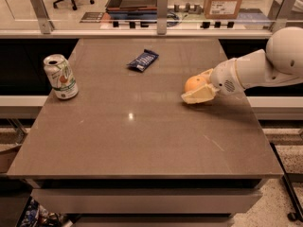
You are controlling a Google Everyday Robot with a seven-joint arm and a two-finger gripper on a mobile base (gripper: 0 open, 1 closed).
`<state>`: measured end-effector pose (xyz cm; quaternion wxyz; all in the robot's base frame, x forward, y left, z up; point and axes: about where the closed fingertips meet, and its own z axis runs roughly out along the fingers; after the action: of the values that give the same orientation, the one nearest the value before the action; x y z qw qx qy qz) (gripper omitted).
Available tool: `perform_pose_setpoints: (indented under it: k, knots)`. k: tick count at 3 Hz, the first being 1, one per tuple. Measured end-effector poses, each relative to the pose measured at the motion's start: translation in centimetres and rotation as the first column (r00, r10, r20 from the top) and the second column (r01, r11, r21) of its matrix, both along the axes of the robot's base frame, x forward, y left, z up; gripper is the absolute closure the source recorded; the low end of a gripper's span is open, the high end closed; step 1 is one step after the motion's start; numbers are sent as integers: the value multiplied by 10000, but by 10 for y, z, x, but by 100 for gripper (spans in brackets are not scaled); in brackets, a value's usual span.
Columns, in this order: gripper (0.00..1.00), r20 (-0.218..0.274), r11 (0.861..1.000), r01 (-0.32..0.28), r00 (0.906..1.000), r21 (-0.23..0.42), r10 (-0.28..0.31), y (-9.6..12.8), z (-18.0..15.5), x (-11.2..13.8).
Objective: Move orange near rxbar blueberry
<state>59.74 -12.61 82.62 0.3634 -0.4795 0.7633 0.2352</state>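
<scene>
Your cream-coloured two-finger gripper [195, 86] sits low over the right part of the brown, glossy-topped table [142, 145], at the end of the white arm [255, 70] that reaches in from the right. Its fingers [198, 96] are closed around the round, smooth-skinned orange [193, 82]. One finger lies along the fruit's near, lower side and the other shows behind its far right side, so you see only the upper left part of the fruit between them. You cannot tell whether the orange rests on the tabletop or sits just off it, because the near finger covers its underside. The flat, dark blue rectangular rxbar blueberry [143, 60] lies on the table to the left of the gripper and farther back, well apart from it and angled to the table edge; its white print is too small to read. Far to the gripper's left, near the table's left edge, a white-and-green drink can [60, 77] stands upright. The arm's upper part is cut off at the right border.
</scene>
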Motion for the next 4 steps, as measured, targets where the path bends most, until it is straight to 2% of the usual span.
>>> perform_pose_setpoints:
  k: [1,2,3,4]
  knots:
    - [100,-35,9996,259,9997,105,-259,2,13,15]
    - [100,140,9974,639,9978,335,-644,8,34,44]
    - [100,517,9928,1028,9930,611,-1060,14,55,79]
    - [100,705,9910,1116,9906,736,-1168,25,65,119]
